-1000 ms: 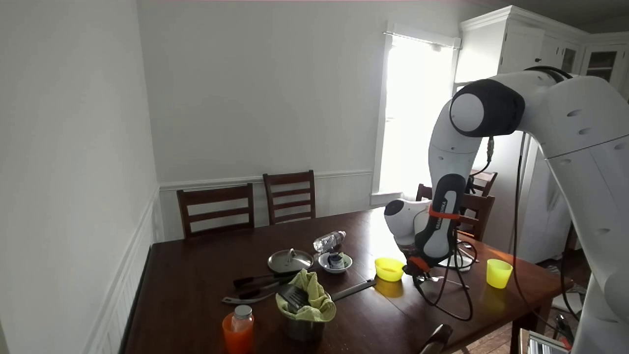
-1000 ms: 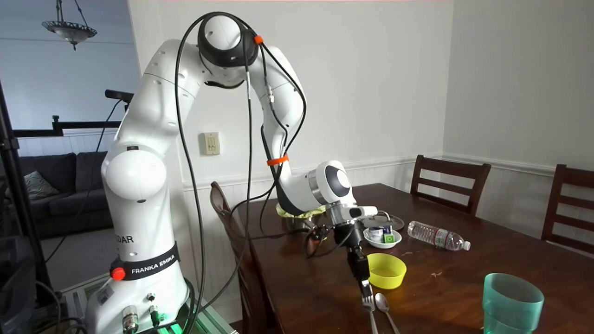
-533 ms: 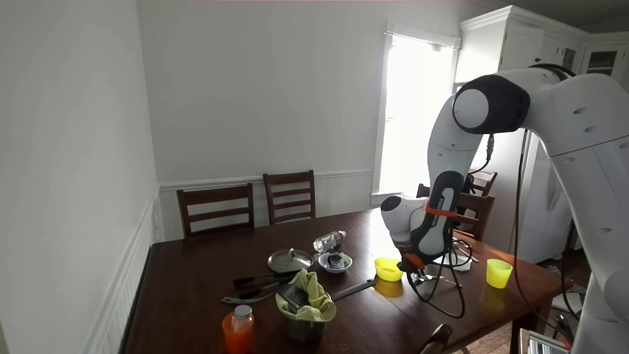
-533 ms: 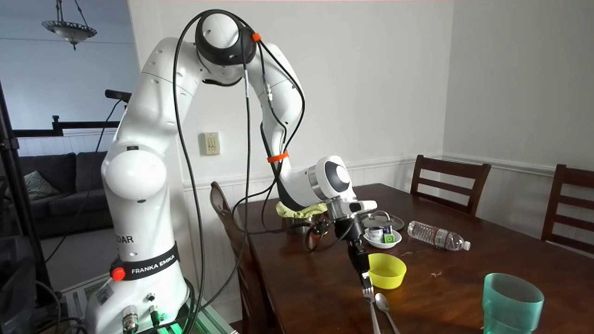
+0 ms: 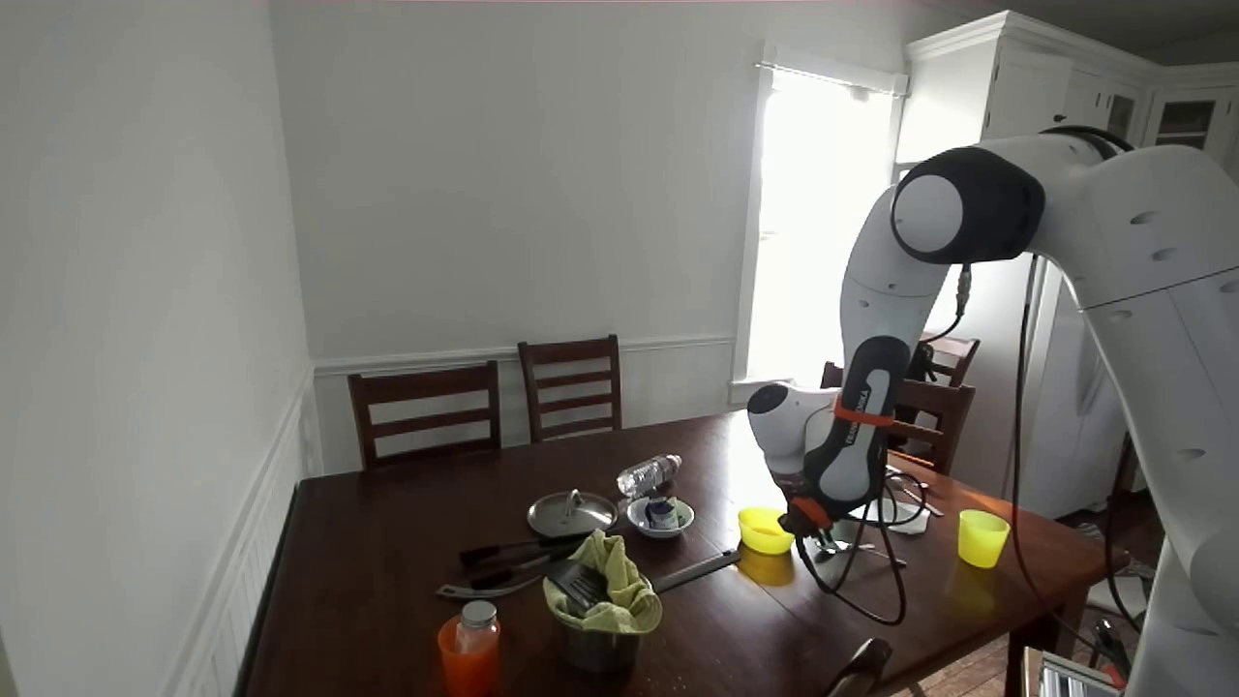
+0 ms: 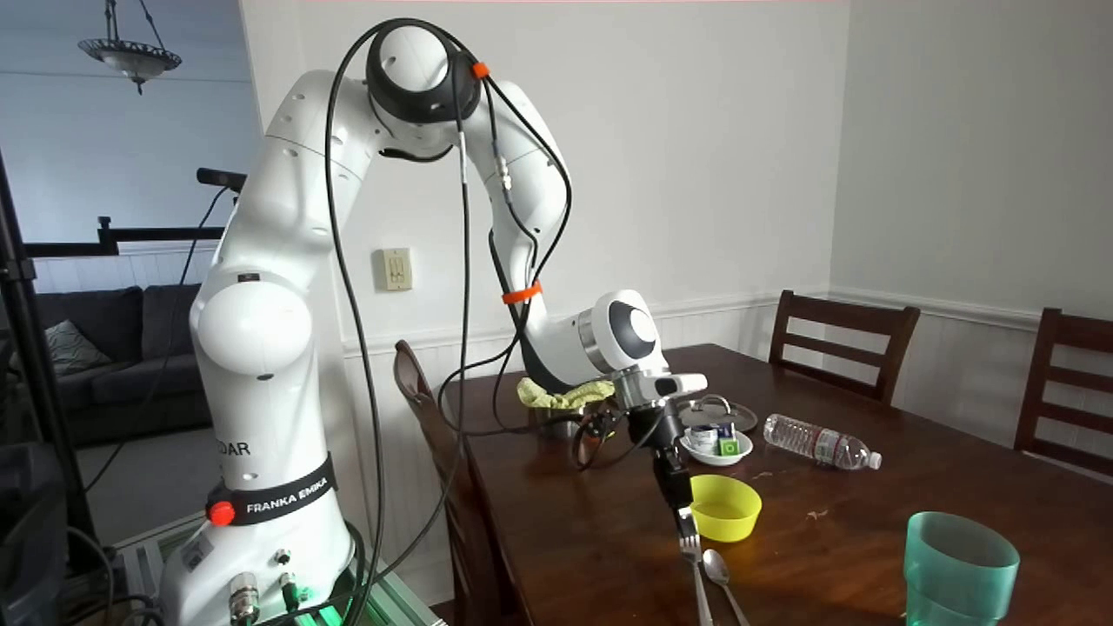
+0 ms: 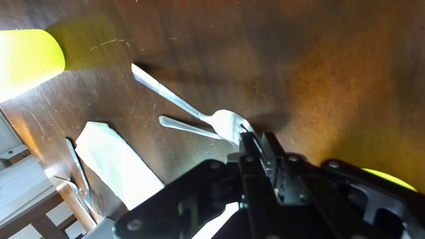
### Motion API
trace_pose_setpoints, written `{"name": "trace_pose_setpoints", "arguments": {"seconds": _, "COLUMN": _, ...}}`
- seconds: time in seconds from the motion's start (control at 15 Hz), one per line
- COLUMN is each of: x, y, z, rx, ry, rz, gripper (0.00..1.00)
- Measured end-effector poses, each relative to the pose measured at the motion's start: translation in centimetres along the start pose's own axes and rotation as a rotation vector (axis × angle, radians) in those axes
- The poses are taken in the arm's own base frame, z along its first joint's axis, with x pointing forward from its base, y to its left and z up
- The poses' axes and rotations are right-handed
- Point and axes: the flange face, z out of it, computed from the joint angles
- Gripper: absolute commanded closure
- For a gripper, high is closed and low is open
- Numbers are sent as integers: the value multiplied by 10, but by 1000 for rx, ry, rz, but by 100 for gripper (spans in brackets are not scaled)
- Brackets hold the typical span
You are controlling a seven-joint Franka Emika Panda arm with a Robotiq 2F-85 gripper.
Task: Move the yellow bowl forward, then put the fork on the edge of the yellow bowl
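The yellow bowl (image 6: 729,515) stands upright on the table in both exterior views (image 5: 763,534). Only a sliver of its rim shows in the wrist view (image 7: 391,178). My gripper (image 7: 257,133) is shut on the tine end of the fork (image 7: 181,102), which passes between the fingertips; the tines are mostly hidden. The fork's handle points away from the bowl and casts a shadow on the table, so it looks slightly raised. In an exterior view my gripper (image 6: 687,522) is just beside the bowl, with the fork (image 6: 701,591) hanging below.
A spoon (image 7: 187,126) lies under and beside the fork. A yellow cup (image 5: 983,538), a napkin (image 7: 116,162), a teal cup (image 6: 961,569), a white bowl (image 6: 717,450) and a bottle (image 6: 822,442) stand or lie around. A towel-lined pot (image 5: 600,639) is farther off.
My gripper has moved a little up and toward the yellow bowl, and the fork has moved with it. The spoon and bowl have stayed in place.
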Motion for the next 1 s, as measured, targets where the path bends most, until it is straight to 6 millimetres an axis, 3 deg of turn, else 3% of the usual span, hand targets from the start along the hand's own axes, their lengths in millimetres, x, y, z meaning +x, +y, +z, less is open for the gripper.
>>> {"name": "trace_pose_setpoints", "arguments": {"seconds": 1.0, "x": 37, "y": -14, "z": -34, "rx": 78, "ry": 11, "rz": 147, "gripper": 97}}
